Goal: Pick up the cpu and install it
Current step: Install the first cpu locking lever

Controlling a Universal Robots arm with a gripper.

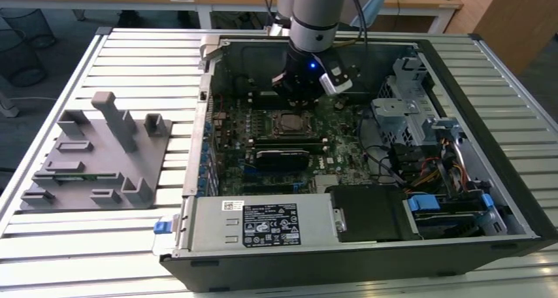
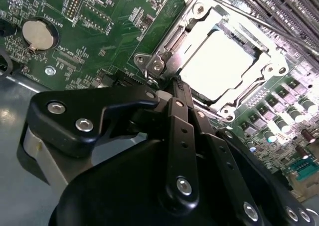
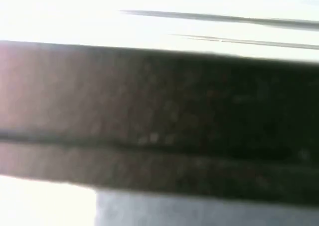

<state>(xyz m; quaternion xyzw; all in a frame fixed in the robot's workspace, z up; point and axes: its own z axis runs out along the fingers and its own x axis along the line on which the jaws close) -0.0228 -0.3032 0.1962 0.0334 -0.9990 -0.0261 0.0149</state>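
We see a table (image 1: 114,246) with a top of pale metal slats running across it. Two things lie directly on it. An open computer case (image 1: 488,148) rests on its side and takes up the middle and the exterior view's right of the slats. Near it, towards the exterior view's left, sits a grey holder block (image 1: 96,155) with upright posts and shallow slots, apart from the case.

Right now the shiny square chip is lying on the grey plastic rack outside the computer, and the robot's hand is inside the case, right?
Not quite. The cpu is not on the grey rack; it sits in the metal-framed socket on the motherboard, as the second wrist view shows. The gripper is indeed inside the case, by that socket.
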